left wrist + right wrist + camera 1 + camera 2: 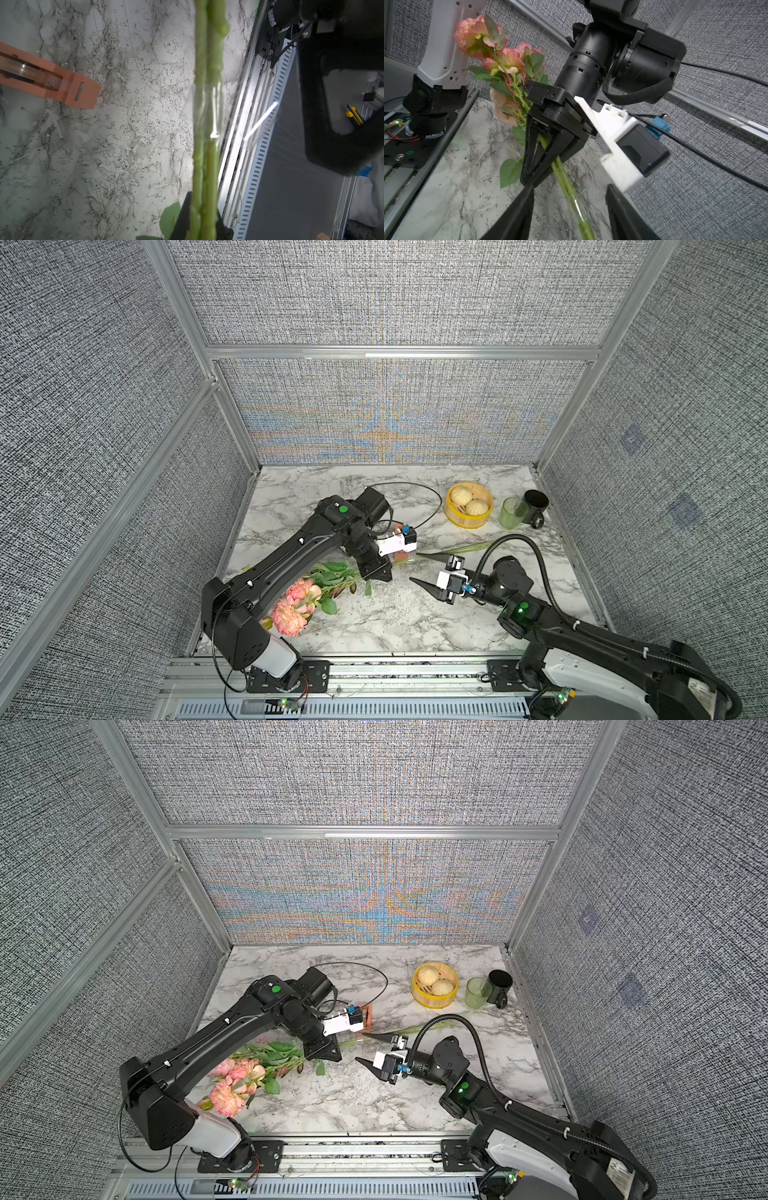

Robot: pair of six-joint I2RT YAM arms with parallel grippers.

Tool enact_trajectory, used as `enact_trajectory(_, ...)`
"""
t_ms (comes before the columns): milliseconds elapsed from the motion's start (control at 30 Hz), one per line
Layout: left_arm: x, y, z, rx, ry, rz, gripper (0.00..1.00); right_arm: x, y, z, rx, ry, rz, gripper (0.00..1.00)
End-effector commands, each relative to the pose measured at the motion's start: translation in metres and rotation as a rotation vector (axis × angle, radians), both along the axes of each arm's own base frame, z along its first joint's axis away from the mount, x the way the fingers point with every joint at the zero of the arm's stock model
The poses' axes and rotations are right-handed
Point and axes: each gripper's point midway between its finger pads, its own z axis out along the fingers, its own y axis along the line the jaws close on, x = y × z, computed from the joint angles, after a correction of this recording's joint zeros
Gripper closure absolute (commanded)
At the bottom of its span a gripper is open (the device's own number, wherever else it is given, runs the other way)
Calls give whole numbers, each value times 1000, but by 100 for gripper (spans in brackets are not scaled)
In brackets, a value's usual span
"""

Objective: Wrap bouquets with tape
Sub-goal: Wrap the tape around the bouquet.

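Closest in both top views is the left arm [291,556], bent at the elbow and reaching out over the desk [415,626]. Its wrist tips down. The left end effector [375,570] [322,1050] is clenched on the green stems of the bouquets [299,601]. The pink flowers hang above the desk near that arm's base. The orange tape dispenser [401,558] sits just behind the left wrist. The right arm [509,583] comes in low from the other side. The right end effector [415,567] points at the stems with its fingers partly open, released.

From the left wrist, two stems [207,155] run side by side with clear tape [207,112] around them. The tape dispenser [62,81] lies flat on the desk, apart from them.

From the right wrist, the left end effector [537,153] squeezes the stems, with the flowers behind it. The stems pass between the right end effector's [570,186] open fingers.
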Motion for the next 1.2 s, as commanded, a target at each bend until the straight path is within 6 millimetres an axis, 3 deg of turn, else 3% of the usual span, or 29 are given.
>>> enact_trajectory(0, -4, 3, 2, 1, 6, -4, 100, 2, -10, -32, -188, 12, -50, 42)
enact_trajectory(167, -7, 5, 0, 11, 21, -13, 100, -9, -23, -19, -250, -90, -48, 48)
enact_trajectory(267, -9, 5, -3, 16, 35, -17, 100, -8, -22, -10, -269, -96, -46, 59)
enact_trajectory(333, -8, 3, -2, 11, 39, -20, 100, -8, -16, -12, -301, -94, -15, 64)
enact_trajectory(733, -8, 0, -3, 14, 59, -34, 100, 12, 2, -12, -357, -54, -27, 72)
enact_trajectory(1000, -11, -1, 0, 3, 65, -48, 100, 19, 0, -21, -408, -51, -57, 80)
enact_trajectory(1167, -14, 0, 1, -7, 76, -65, 100, 29, -5, -21, -444, -37, -118, 93)
